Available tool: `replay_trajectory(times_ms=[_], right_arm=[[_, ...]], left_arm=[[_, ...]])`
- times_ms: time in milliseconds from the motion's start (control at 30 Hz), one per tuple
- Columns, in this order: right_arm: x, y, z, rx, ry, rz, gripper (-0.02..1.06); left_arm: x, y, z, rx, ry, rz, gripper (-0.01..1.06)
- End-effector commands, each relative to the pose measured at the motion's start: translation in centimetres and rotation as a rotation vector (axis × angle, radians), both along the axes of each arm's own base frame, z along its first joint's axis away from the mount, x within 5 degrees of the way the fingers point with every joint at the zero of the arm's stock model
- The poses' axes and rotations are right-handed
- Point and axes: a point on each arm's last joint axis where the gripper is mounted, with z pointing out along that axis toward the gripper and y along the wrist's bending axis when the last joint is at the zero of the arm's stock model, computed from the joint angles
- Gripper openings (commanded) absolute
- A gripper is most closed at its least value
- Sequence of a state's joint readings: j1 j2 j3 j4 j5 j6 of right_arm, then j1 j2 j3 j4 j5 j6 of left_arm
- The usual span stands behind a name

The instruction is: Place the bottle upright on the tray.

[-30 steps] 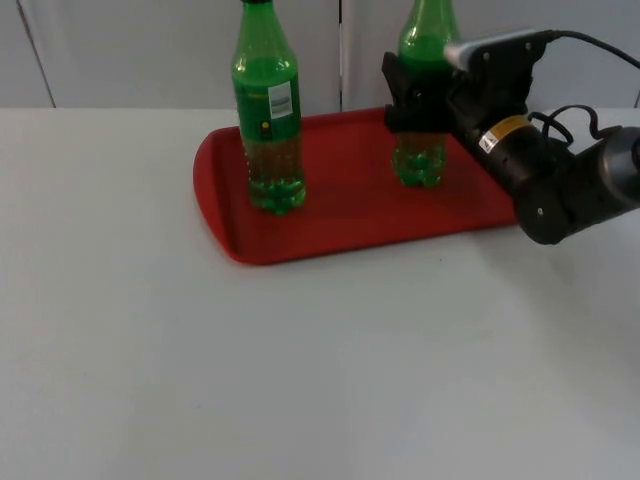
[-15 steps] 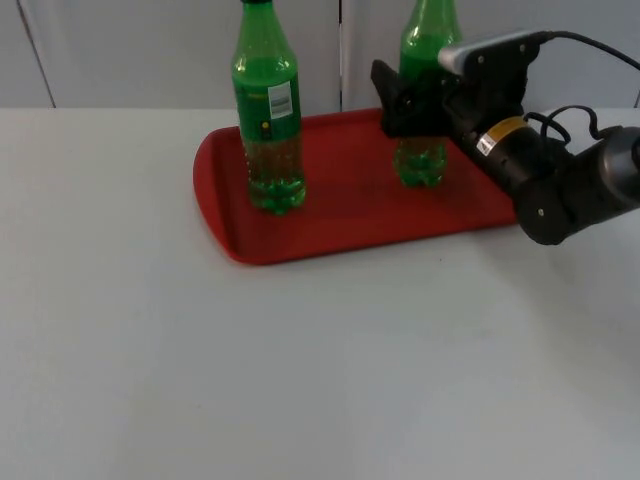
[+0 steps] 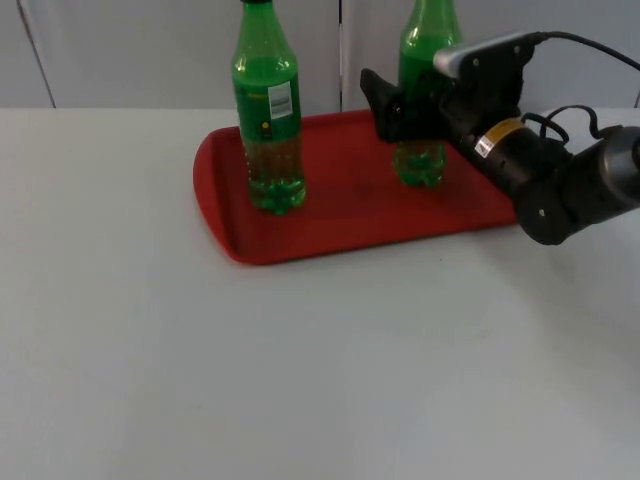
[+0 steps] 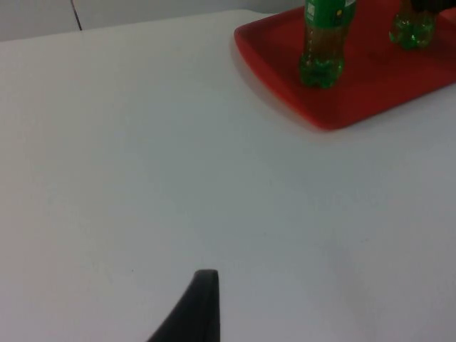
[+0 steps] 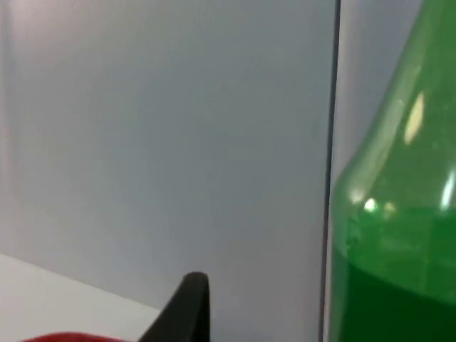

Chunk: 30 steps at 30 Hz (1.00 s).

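Two green bottles stand upright on the red tray (image 3: 340, 215). The left bottle (image 3: 268, 120) has a label and a dark cap. The right bottle (image 3: 421, 165) stands at the tray's far right part, and my right gripper (image 3: 405, 100) is open around its middle, one black finger (image 3: 374, 92) spread well to the bottle's left. In the right wrist view the bottle (image 5: 399, 249) has a clear gap to the fingertip (image 5: 187, 306). My left gripper (image 4: 205, 310) waits over bare table, far from the tray (image 4: 320, 107).
The grey partition wall (image 3: 140, 50) rises right behind the tray. White table top (image 3: 300, 370) spreads wide in front of the tray and to its left. The right arm (image 3: 560, 180) reaches over the tray's right end.
My right gripper's fingers have spread apart from the right bottle, the near finger moving left. Both bottles stay where they stood.
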State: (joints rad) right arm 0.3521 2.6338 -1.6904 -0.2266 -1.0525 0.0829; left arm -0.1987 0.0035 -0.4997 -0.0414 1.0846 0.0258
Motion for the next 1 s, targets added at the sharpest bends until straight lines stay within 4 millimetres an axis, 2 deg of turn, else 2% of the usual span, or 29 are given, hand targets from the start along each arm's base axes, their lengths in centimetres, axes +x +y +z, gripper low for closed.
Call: replay_trajectory(times_ms=[0,167,500,700,833,867,967], right_arm=[[0.0,-0.1,0.2,0.005,0.012,-0.010,1.05],[-0.7,-1.5,0.5,0.082,0.086,-0.117,1.05],[-2.9,-1.0,0.3,-0.009,0.131,-0.032,1.05],[-4.7,-2.0,0.2,-0.009,0.207,-0.063,1.05],[-6.8,-2.4,0.9,-0.023,0.255,-0.065,1.05],[-6.8,-2.4,0.9,-0.023,0.255,-0.065,1.05],[-8.8,-3.1,1.6,-0.052,0.312,-0.066,1.05]], left_arm=[[0.0,0.0,0.0,-0.006,-0.009,0.003,1.05],[0.0,0.0,0.0,-0.006,-0.009,0.003,1.05],[0.0,0.0,0.0,-0.006,-0.009,0.003,1.05],[0.0,0.0,0.0,-0.006,-0.009,0.003,1.05],[0.0,0.0,0.0,-0.006,-0.009,0.003,1.05],[0.0,0.0,0.0,-0.006,-0.009,0.003,1.05],[0.0,0.0,0.0,-0.006,-0.009,0.003,1.05]])
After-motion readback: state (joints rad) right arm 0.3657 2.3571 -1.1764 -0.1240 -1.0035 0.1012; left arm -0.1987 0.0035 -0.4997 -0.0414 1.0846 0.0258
